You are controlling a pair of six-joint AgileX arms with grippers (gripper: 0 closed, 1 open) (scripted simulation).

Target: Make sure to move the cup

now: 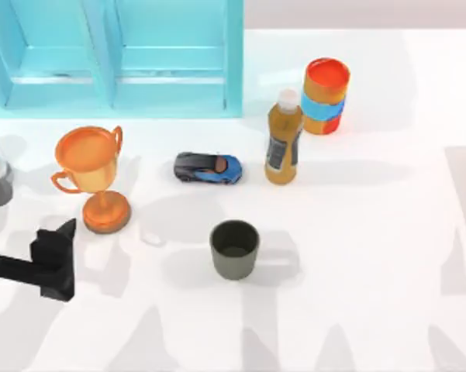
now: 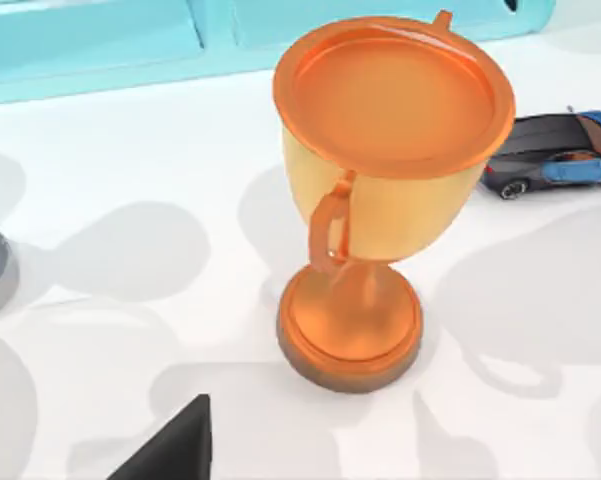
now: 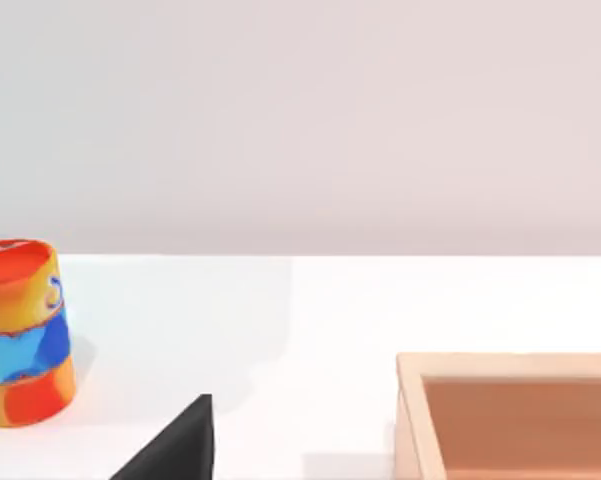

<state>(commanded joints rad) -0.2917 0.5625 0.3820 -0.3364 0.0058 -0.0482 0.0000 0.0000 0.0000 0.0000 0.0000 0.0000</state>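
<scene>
Olive-grey, the cup (image 1: 234, 249) stands upright on the white surface (image 1: 372, 256), near the middle, clear of the toy car (image 1: 208, 167) and bottle (image 1: 283, 139) behind it, so we have open room on every side to close in. Our left end effector (image 1: 56, 252) hovers at the left, just near of the trophy (image 1: 93, 177), holding nothing; we cannot tell how wide it stands. We judge the reach toward the cup has not begun.

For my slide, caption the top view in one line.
Left gripper at the table's left beside the orange trophy; the olive-grey cup stands untouched mid-table.
</scene>
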